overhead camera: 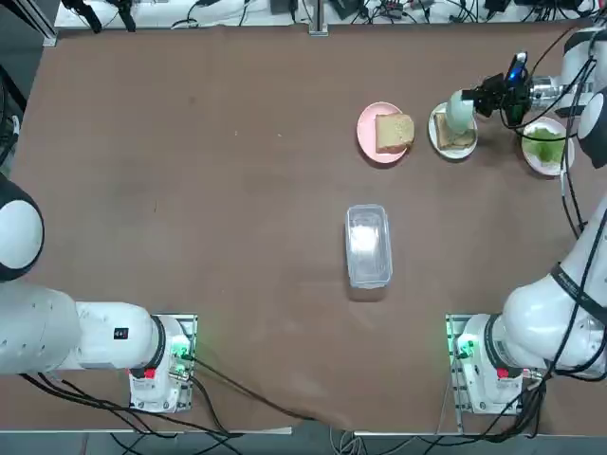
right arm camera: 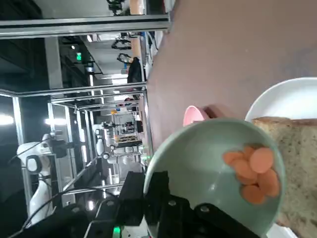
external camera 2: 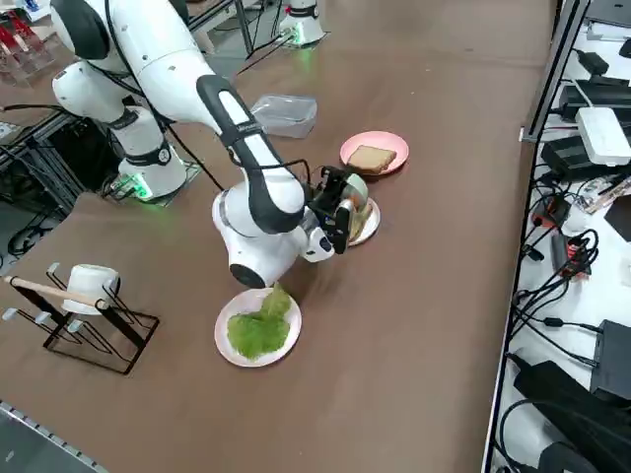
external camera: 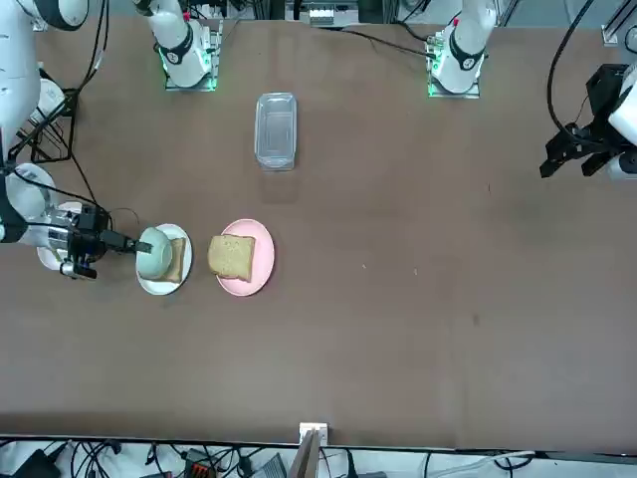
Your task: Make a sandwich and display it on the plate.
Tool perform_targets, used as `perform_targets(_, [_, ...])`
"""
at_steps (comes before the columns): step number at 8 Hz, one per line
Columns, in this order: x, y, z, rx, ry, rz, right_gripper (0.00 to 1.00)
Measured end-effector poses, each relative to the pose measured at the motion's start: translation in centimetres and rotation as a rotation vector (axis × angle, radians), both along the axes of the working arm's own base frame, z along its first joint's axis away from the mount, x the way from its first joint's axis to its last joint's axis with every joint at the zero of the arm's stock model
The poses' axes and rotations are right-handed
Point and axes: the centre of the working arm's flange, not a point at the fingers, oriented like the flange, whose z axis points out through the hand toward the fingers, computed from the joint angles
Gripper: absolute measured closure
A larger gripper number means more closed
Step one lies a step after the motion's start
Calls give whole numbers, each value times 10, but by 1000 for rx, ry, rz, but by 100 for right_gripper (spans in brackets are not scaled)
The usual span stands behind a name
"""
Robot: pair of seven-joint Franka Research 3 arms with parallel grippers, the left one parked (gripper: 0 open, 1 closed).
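1. The right pincer point(right arm camera: 168, 208) is closed on the rim of a pale green bowl point(right arm camera: 218, 173) and holds it tilted over the white plate point(overhead camera: 438, 133).
2. Orange carrot slices point(right arm camera: 252, 173) lie inside the bowl.
3. A bread slice point(right arm camera: 297, 163) lies on this plate, just under the bowl.
4. A second bread slice point(overhead camera: 395, 131) lies on the pink plate point(overhead camera: 365, 128) beside it.
5. The lettuce point(overhead camera: 545, 147) lies on another white plate point(overhead camera: 527, 158), at the other side of the pincer.

No writing, label, brand, number or sign can be read in any view: not on the plates, the bread, the bowl, the clear box, the arms or the desk.
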Motion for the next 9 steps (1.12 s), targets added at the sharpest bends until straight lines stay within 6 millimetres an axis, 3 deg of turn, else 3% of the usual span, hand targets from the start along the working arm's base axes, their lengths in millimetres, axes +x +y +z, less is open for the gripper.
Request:
perform_targets(5, [-12, -11, -21, 91, -78, -24, 96])
perform_targets(9, [-17, -9, -20, 142, -94, -2, 96])
